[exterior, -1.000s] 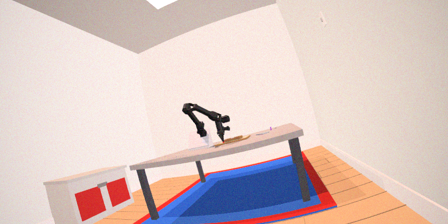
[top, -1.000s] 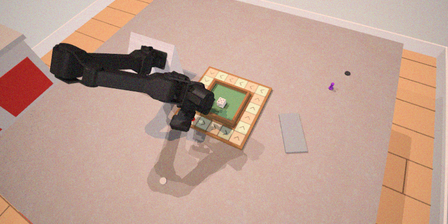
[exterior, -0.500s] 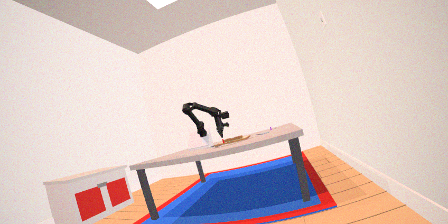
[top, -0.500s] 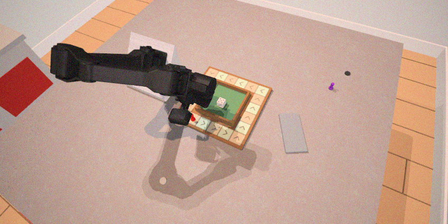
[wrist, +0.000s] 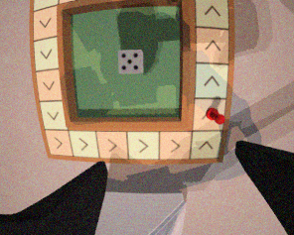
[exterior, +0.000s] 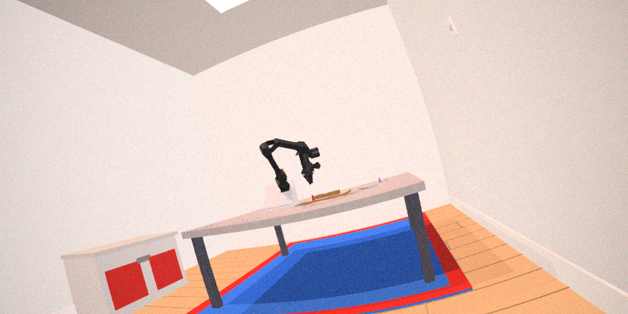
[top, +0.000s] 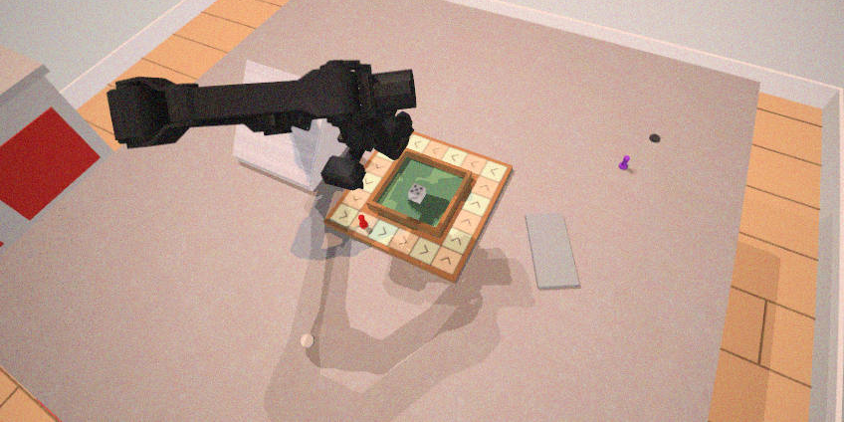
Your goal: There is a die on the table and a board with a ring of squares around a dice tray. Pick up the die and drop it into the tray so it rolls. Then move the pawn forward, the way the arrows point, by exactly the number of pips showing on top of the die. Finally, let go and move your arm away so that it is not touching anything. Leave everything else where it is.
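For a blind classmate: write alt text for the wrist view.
A white die showing five pips sits in the board's green tray. A red pawn stands near the lower right corner, and the open gripper hangs above, holding nothing.

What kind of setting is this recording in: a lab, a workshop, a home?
Most likely a plain domestic-style room: white walls, a wood plank floor with a blue and red rug, and a low cabinet with red doors. The arm works at a table holding a game board.
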Available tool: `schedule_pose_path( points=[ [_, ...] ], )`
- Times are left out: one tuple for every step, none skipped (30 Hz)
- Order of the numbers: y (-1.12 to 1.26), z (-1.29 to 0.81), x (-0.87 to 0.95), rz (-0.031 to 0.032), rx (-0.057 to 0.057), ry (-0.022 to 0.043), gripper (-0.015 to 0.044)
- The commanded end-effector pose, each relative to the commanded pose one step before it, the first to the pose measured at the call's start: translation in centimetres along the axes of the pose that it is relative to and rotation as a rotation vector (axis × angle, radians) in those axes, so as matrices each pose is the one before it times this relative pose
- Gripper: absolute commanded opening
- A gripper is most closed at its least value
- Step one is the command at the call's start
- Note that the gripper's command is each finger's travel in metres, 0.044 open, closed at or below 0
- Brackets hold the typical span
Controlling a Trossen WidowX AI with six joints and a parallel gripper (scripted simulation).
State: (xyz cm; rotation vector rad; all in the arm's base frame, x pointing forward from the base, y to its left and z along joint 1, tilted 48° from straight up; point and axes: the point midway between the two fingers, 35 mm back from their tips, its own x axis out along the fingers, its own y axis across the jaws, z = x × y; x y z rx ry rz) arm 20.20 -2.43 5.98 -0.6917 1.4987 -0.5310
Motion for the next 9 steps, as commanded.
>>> schedule_pose_path(
  points=[
    [4.240, -1.444, -2.518, -0.01927, 0.0875, 0.02100, 0.0440],
    [0.674, -0.522, -0.496, -0.01099, 0.0209, 0.00136, 0.0440],
    [0.486, -0.450, -0.387, -0.01028, 0.0172, 0.00033, 0.0440],
    [0.270, -0.285, -0.231, -0.00682, 0.0107, -0.00019, 0.0440],
    [0.086, -0.097, -0.077, -0.00238, 0.0036, -0.00013, 0.0440],
    [0.000, 0.000, 0.000, 0.00000, 0.0000, 0.00000, 0.0440],
    [0.000, 0.000, 0.000, 0.00000, 0.0000, 0.00000, 0.0440],
    [0.000, 0.000, 0.000, 0.00000, 0.0000, 0.00000, 0.0440],
    [-1.008, 0.949, 0.755, 0.02581, -0.0360, -0.01023, 0.0440]
  ],
)
